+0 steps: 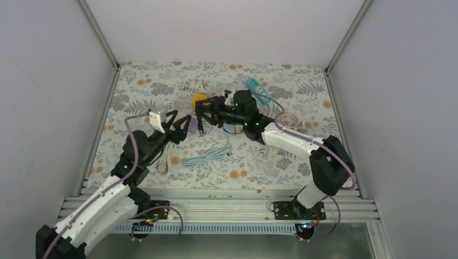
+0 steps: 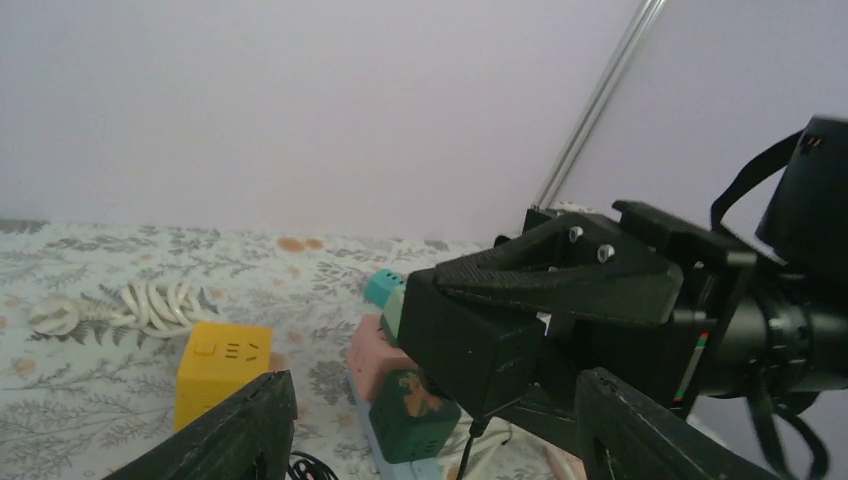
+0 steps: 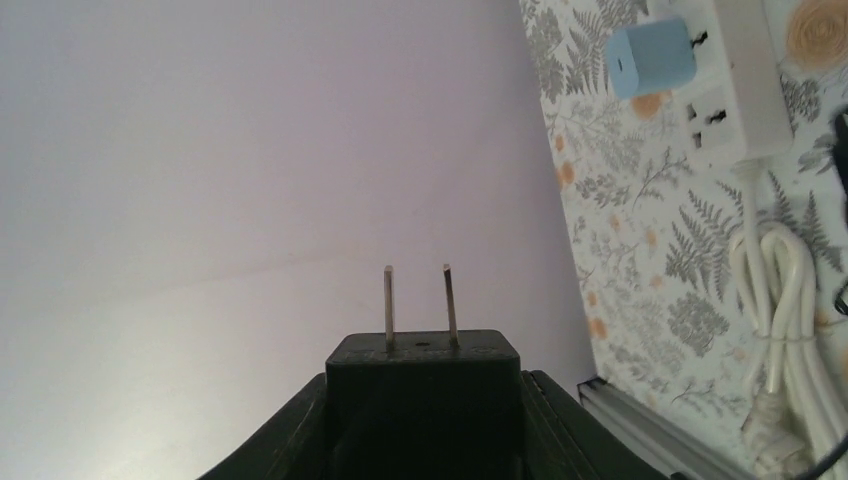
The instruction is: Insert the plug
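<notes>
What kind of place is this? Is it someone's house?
Most likely a robot test booth, not a house. Plain walls close it in, a left arm and right arm are bolted to a rail, and a power strip lies on the flowery cloth.

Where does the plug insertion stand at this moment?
Done: the right gripper holds the black plug clear of the table. In hand: its prongs point into open air, with the open, empty left gripper close by. Left: seating the prongs in a socket, perhaps on the white power strip.
</notes>
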You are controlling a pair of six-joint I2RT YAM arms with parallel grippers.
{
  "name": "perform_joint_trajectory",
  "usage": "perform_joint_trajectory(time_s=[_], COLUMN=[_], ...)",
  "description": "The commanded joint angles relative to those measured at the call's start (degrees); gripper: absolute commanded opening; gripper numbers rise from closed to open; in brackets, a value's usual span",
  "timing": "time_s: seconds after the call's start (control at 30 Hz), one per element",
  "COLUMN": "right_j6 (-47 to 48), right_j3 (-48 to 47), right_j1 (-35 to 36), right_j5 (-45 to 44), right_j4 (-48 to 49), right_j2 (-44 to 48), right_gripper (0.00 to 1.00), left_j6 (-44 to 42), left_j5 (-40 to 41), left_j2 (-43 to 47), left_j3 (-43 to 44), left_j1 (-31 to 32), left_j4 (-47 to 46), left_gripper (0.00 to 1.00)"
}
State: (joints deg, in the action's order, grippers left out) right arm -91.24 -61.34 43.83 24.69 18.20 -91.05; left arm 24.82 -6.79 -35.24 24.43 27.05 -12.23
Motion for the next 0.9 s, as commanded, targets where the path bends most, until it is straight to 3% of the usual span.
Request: perform_joint_trajectory(time_s=[0.0, 0.17, 0.53, 0.87], right_j6=[-9.0, -9.1, -10.3, -10.6], right_j3=[-0.9, -2.3, -1.8, -2.0], right_j1=[0.5, 0.6, 0.6, 0.6], right_j5=[2.8, -1.1, -4.1, -2.8], right_j4=[3.2, -1.9, -4.8, -7.0], right_j2=[-1.5, -0.7, 0.3, 1.0], right_gripper=[0.31, 0.31, 0.31, 0.31], left_j6=[-8.3, -9.4, -0.9, 4.6], left_j5=[14.6, 26.7, 25.3, 33.4], left_j2=[-6.5, -16.1, -23.0, -27.7], left_j3=[2.5, 7.8, 8.8, 12.0], left_j1=[7.5, 15.5, 20.2, 22.6], left_j4=[-4.6, -3.5, -8.7, -5.9], left_gripper=[0.69, 0.67, 0.51, 0.40])
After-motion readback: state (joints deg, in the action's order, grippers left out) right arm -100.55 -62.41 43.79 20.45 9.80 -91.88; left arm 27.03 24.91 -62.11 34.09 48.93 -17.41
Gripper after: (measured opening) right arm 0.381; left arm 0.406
